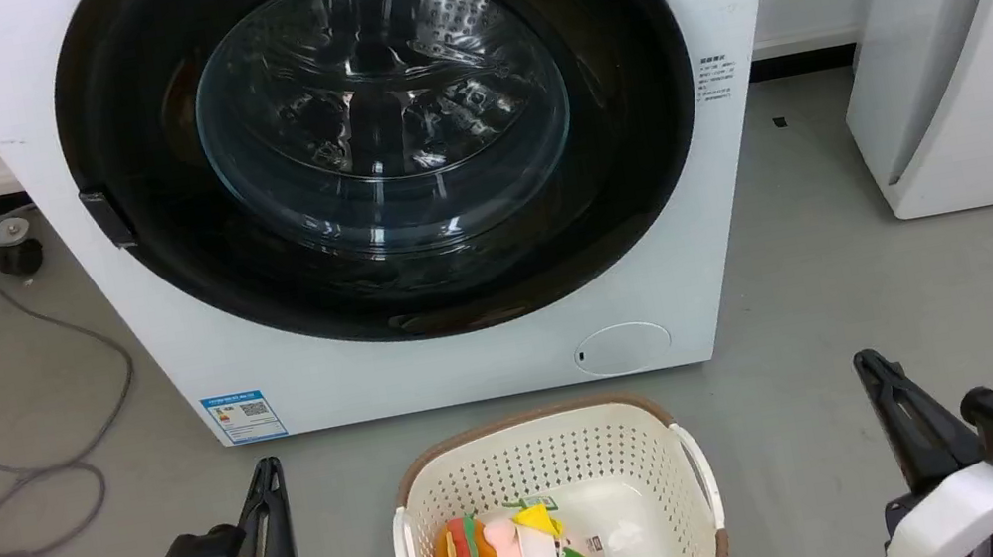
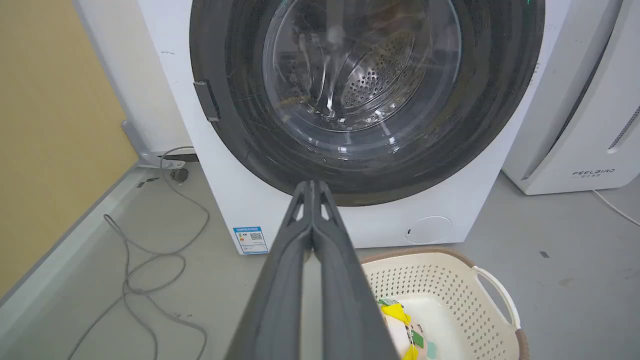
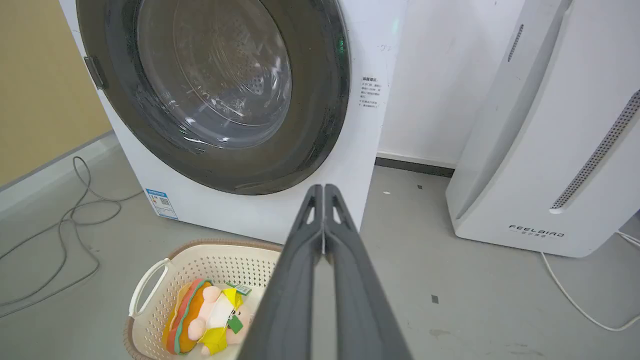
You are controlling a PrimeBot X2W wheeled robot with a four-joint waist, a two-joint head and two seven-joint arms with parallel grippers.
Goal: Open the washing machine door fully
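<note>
Facing the washer (image 1: 432,375), the left gripper (image 1: 265,473) and right gripper (image 1: 869,365) hung low before it, each pinched together on nothing. The door (image 1: 387,135) lay shut, flush on the washer's front. A dark tab (image 1: 105,218) on the door's left rim looked like the handle, so I judged hinges on the right. The best move was to part the left jaws, hook behind that tab and pull in a wide arc, clearing the basket (image 1: 535,416) before the washer

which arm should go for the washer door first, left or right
Left, probably. The washing machine door is shut, and its small dark tab sits on the door's left edge, nearer the left gripper. The right gripper sits low, out past the door's opposite edge. Both have fingers closed.
</note>
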